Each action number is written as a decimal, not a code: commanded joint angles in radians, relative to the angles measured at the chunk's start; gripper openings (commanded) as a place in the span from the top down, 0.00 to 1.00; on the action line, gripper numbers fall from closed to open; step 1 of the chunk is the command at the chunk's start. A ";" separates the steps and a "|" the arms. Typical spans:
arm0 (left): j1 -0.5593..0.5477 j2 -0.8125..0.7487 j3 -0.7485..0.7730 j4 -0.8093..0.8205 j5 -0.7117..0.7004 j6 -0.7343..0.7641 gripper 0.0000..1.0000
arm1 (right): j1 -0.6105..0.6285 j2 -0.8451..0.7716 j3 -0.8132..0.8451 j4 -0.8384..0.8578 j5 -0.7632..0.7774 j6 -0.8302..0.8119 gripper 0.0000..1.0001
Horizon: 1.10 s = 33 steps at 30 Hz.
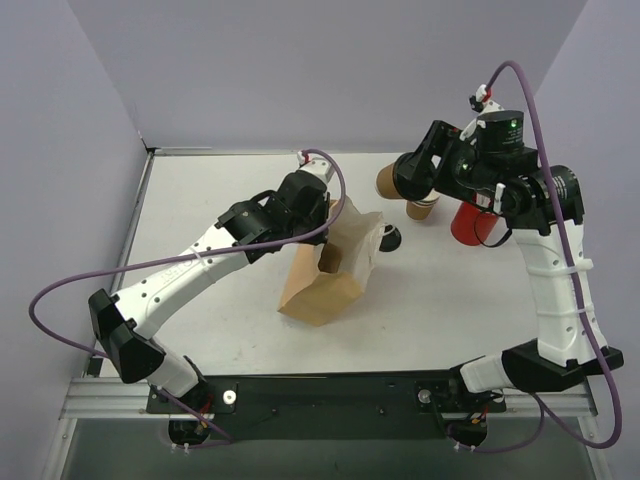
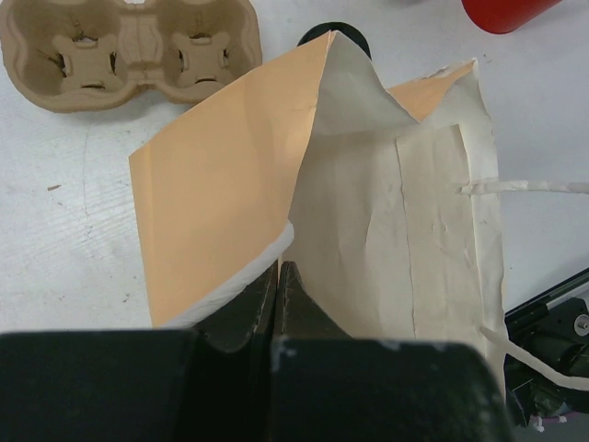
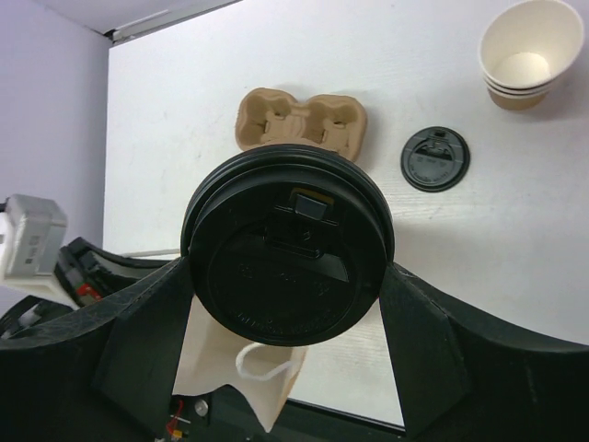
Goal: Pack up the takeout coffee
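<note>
Right gripper [image 3: 290,276] clamps the takeout coffee [image 3: 276,221], lid facing its wrist, axis running out past the fingertips, while the paper bag [image 2: 221,212], rim pinched by the left gripper [image 2: 279,281], gapes below-left of that hand.

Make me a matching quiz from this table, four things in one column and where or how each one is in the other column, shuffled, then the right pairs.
Things:
1. paper bag
2. takeout coffee
3. loose black lid
4. pulp carrier

States:
A. lying flat, nothing touching it
B. gripped between the fingers of the right claw
C. both slots empty
D. edge pinched by the left claw

Pairs: 1-D, 2-B, 3-A, 4-C
</note>
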 commanded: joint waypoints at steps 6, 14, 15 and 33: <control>-0.006 0.030 0.064 0.008 -0.056 -0.077 1.00 | 0.140 0.064 0.114 -0.045 -0.027 0.043 0.48; -0.006 0.030 0.067 0.076 -0.082 -0.224 1.00 | 0.218 0.086 0.076 -0.102 -0.010 0.069 0.48; -0.007 0.029 0.067 0.088 -0.085 -0.235 1.00 | 0.223 0.089 0.077 -0.110 -0.009 0.069 0.48; -0.032 -0.013 -0.053 0.270 -0.159 -0.476 1.00 | 0.249 0.199 0.134 -0.314 0.085 -0.026 0.49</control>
